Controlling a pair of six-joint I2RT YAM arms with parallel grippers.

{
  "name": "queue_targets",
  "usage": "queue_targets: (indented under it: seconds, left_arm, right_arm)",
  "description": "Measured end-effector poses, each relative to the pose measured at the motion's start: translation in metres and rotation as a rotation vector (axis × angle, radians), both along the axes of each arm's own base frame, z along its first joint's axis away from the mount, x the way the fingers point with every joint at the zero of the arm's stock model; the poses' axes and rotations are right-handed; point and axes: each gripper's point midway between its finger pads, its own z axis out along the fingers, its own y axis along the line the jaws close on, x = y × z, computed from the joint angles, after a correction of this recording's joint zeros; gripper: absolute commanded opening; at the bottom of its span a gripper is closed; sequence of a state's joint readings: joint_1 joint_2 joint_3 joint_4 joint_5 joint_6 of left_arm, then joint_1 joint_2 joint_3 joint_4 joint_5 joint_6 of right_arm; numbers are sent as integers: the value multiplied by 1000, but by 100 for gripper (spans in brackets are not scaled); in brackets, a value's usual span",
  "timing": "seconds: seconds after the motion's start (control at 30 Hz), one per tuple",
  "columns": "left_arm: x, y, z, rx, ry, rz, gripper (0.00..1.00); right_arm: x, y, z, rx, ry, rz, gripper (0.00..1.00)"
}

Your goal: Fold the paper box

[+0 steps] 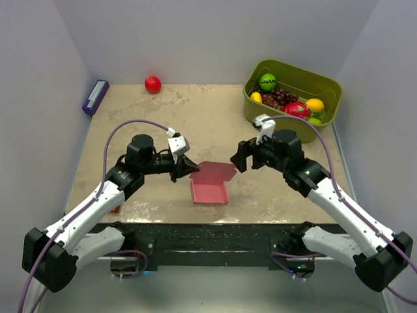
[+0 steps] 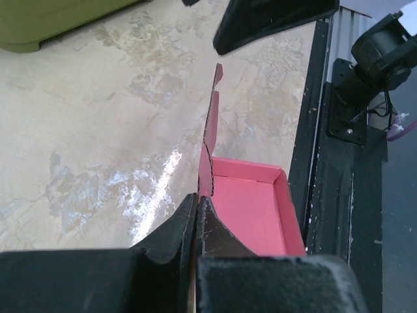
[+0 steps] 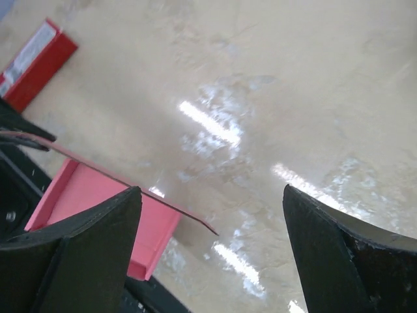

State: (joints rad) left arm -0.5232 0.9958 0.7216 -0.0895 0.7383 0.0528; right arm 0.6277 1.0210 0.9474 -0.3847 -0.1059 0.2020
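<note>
The pink paper box (image 1: 209, 193) lies near the table's front edge, its tray walls standing up and its lid flap (image 1: 215, 171) raised over the tray. My left gripper (image 1: 187, 167) is shut on the flap's left edge. In the left wrist view the flap (image 2: 210, 130) runs edge-on away from the closed gripper (image 2: 197, 201), with the tray (image 2: 251, 208) to its right. My right gripper (image 1: 238, 157) stands open at the flap's right end. In the right wrist view the thin flap edge (image 3: 137, 184) ends between that gripper's (image 3: 212, 195) spread fingers (image 3: 98, 228), touching neither.
A green bin (image 1: 324, 85) of fruit stands at the back right. A red ball (image 1: 152, 84) and a purple-and-white box (image 1: 95, 96) sit at the back left. A red packet with a white label (image 3: 36, 62) lies beside the left arm. The black rail (image 1: 215, 228) borders the front.
</note>
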Motion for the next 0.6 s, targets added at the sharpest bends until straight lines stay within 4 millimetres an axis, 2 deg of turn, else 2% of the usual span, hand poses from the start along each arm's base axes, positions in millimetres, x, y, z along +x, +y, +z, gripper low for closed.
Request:
queue_targets:
  seconds: [0.07, 0.13, 0.4, 0.47, 0.6]
  left_arm:
    - [5, 2, 1, -3, -1, 23, 0]
    - [8, 4, 2, -6, -2, 37, 0]
    - [13, 9, 8, -22, -11, 60, 0]
    - [13, 9, 11, -33, -17, 57, 0]
    - [12, 7, 16, -52, -31, 39, 0]
  right_arm:
    - [8, -15, 2, 81, -41, -57, 91]
    - [8, -23, -3, 145, -67, -75, 90]
    - [-17, -7, -37, 284, -96, 65, 88]
    - [-20, -4, -39, 296, -107, 91, 85]
    - [-18, 5, -33, 314, -145, 150, 73]
